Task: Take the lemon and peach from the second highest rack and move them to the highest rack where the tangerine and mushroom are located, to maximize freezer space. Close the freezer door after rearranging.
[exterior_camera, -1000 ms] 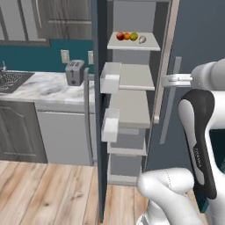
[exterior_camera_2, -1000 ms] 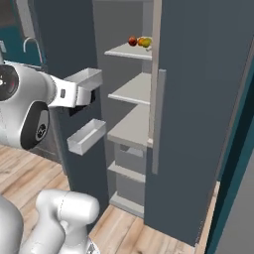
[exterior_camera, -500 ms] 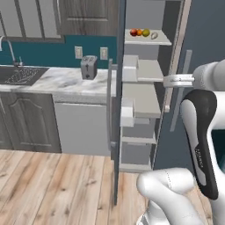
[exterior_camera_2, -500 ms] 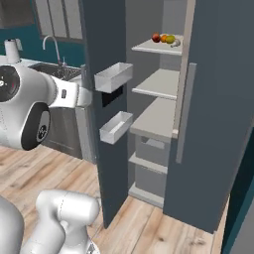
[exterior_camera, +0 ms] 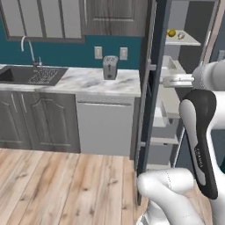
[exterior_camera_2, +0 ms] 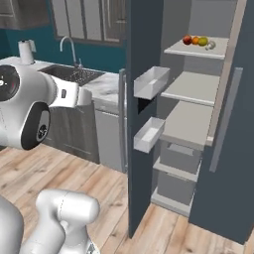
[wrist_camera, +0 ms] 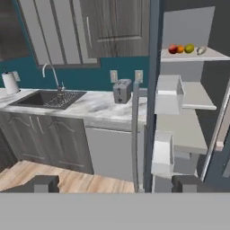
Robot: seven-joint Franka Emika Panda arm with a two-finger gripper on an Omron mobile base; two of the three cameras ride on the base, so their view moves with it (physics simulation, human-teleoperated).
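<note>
Freezer door (wrist_camera: 152,90) is the job left, by the look of it: it stands wide open, seen edge-on in the hand view, w/ two white bins (exterior_camera_2: 151,82) hung on its inner face. Pincer (wrist_camera: 116,184) is spread wide, holding nothing, and sits back from the door, pointed roughly at its edge.

Handling, as I judge it: door's a stiff, heavy slab on a hinge, nothing fragile. It wants a steady push on the outer face near the free edge, or a hook on the long grey handle (wrist_camera: 134,134). Pushing on the bins looks unwise; they seem thin.

Fruit: lemon (wrist_camera: 189,47) & what I take for the peach (wrist_camera: 173,48) sit on the top rack (wrist_camera: 215,55) alongside the tangerine (wrist_camera: 180,48) and mushroom (wrist_camera: 201,50), all close together in a row. Second rack (exterior_camera_2: 191,89) is bare.

Around: the counter (wrist_camera: 103,108) w/ toaster (wrist_camera: 122,91) and sink (wrist_camera: 49,99) lies just left of the door, on its outer side, dishwasher (wrist_camera: 112,148) below. That's the tight spot, since the arm must get between door and counter front. Door's closing swing itself looks unblocked.
</note>
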